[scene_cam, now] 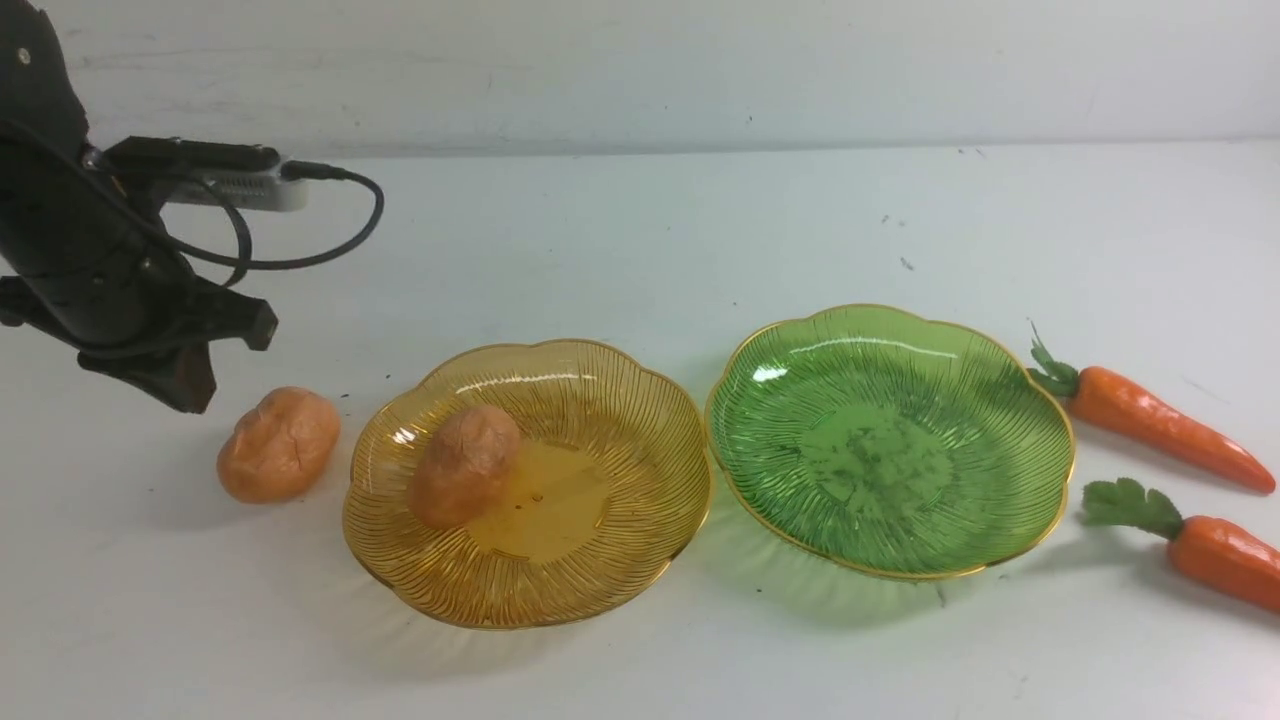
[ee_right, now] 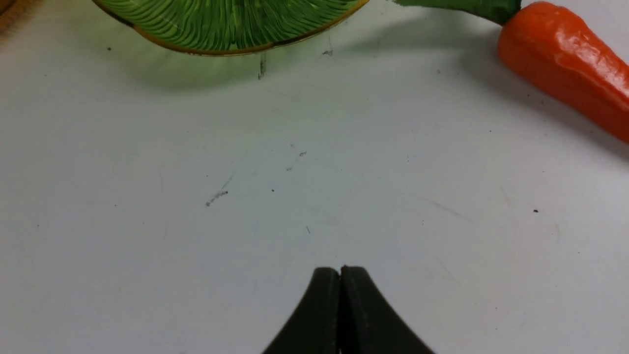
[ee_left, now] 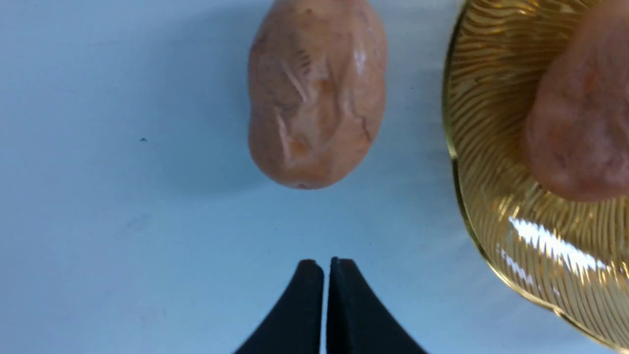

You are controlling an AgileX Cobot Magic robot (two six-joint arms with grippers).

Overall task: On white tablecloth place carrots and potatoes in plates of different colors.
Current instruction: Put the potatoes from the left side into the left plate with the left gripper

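Fingers of left tool (ee_left: 327, 263) pressed together, holding nothing, above white cloth-covered tabletop (scene_cam: 640, 250), just far-left of loose lumpy tan toy potato (scene_cam: 279, 444). Second tan potato (scene_cam: 463, 465) lies in left part of amber ribbed gold-rimmed plate (scene_cam: 600, 570). Green ribbed gold-rimmed plate (scene_cam: 890, 450) sits just right of it. Far glossy orange toy carrot (scene_cam: 1150, 418) and near orange carrot (scene_cam: 1215, 555) lie on tabletop right of green plate. Fingers of right tool (ee_right: 340, 270) together, holding nothing, over tabletop on near side of green plate.
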